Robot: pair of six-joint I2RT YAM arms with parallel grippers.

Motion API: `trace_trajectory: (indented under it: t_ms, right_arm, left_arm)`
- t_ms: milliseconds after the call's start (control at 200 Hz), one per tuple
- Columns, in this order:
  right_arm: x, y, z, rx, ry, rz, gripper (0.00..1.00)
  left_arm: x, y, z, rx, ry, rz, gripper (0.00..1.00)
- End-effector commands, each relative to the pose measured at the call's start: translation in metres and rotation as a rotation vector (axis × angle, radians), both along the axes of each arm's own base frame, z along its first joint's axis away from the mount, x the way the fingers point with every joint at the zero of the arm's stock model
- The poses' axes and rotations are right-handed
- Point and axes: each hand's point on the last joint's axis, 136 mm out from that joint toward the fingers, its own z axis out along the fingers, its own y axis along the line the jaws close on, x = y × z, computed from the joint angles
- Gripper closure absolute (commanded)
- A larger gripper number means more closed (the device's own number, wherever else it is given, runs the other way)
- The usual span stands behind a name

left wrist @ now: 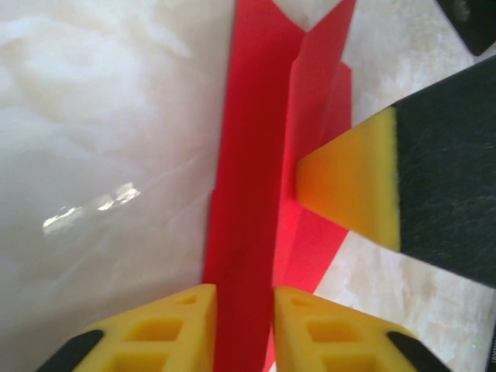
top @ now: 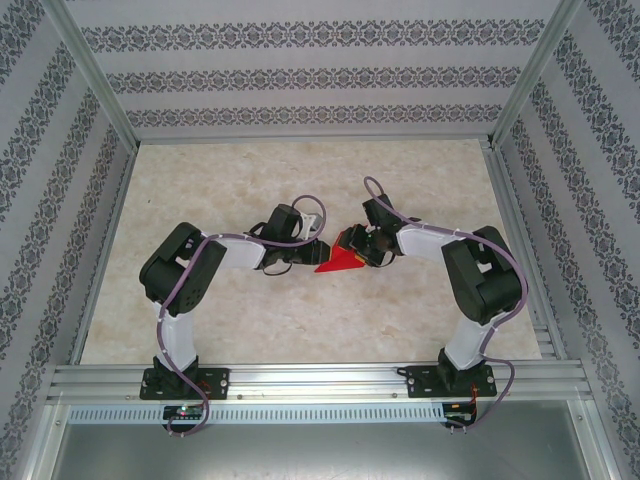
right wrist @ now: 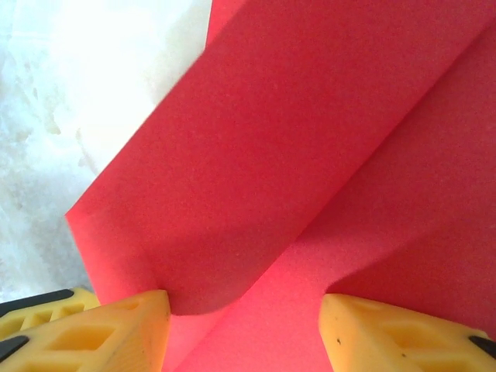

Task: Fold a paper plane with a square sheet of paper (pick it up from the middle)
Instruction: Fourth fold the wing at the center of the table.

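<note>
Both arms are folded in over the middle of the marble-look table (top: pixel 250 180), and there's the red paper plane (top: pixel 338 262) lying right between them, near the table's centre, with one sharp corner stretching out toward 8 o'clock. The left gripper (top: pixel 312 252) sits at the paper's 9 o'clock and the right gripper (top: pixel 368 245) is tucked in at its 2 o'clock, both right up against it. In the left wrist view, the left gripper (left wrist: pixel 244 298) has its yellow jaws only a narrow gap apart. A long creased band of the paper plane (left wrist: pixel 248 155) runs straight through that gap toward 12 o'clock, and I can't tell whether the pads actually touch it. From 3 o'clock one yellow-tipped finger (left wrist: pixel 349 186) of the right gripper noses in and meets the raised flap of the paper. In the right wrist view, the right gripper (right wrist: pixel 244 302) stands wide. The paper plane (right wrist: pixel 310 139) spreads across it, a soft fold dipping down between the two jaws and brushing the one at 7 o'clock, with nothing clamped.
</note>
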Motion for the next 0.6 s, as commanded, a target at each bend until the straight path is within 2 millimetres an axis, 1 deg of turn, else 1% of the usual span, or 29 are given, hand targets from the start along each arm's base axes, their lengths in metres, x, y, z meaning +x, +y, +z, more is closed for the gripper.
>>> trace_trajectory:
  t_ms: [0,80,195,335,410,530,594]
  right_arm:
    - [-0.042,-0.049,-0.055,-0.249,0.2,-0.071,0.45]
    - [-0.044,-0.053,-0.056,-0.268,0.214,-0.075,0.46]
    - [-0.047,-0.054,-0.058,-0.28,0.24,-0.07,0.47]
    - [-0.05,-0.052,-0.061,-0.287,0.265,-0.044,0.49]
    - [-0.05,-0.05,-0.063,-0.283,0.276,-0.039,0.49]
    - [-0.051,-0.048,-0.065,-0.276,0.295,-0.037,0.49]
    - [-0.052,-0.047,-0.066,-0.27,0.306,-0.03,0.49]
  left_arm:
    - [0.008,0.009,0.016,0.019,-0.022,0.037,0.71]
    - [0.008,0.01,0.021,0.016,-0.015,0.054,0.71]
    - [0.01,0.009,0.035,-0.01,-0.033,0.063,0.73]
    - [0.006,0.0,0.046,-0.059,-0.031,0.022,0.74]
    - [0.004,-0.004,0.045,-0.082,-0.016,0.0,0.76]
    - [0.001,-0.011,0.033,-0.096,0.036,-0.028,0.79]
    - [0.002,-0.015,0.032,-0.113,0.049,-0.038,0.79]
